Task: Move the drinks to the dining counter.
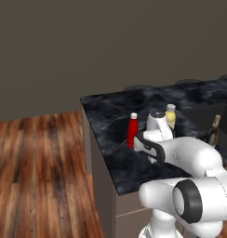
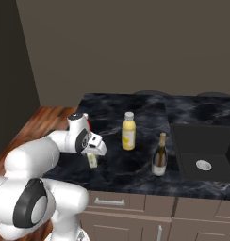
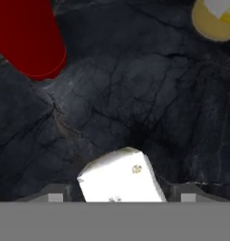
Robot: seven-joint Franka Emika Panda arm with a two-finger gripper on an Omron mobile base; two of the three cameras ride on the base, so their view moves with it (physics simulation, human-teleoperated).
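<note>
So the small white carton with the yellowish spot on top (image 3: pixel 121 176) is a squat boxy thing, standing upright on the black white-veined marble counter (image 1: pixel 110 116), right between the two dark fingertips (image 3: pixel 54 196). The gripper (image 3: pixel 121 197) has its fingers spread wider than the carton, with a gap of bare stone showing on both sides, so nothing is gripped. In the right base view the same carton (image 2: pixel 92 160) pokes out just below the hand.

Ahead of the fingers and off to one side is the red bottle with the white cap (image 1: pixel 132 130), standing close. Ahead to the other side is the yellow juice bottle with the pale cap (image 2: pixel 128 132), a bit further out. The dark wine bottle with the cream label (image 2: pixel 159 157) stands well apart from the fingers, near the dark recessed square sink (image 2: pixel 204 150).

Room-wise: between the carton and both bottles there's bare marble. The counter's squared corner and long edge are on the red bottle's side, dropping to wooden plank floor (image 1: pixel 36 176). The front edge runs just behind the hand, over taupe drawers with a handle (image 2: pixel 110 202).
</note>
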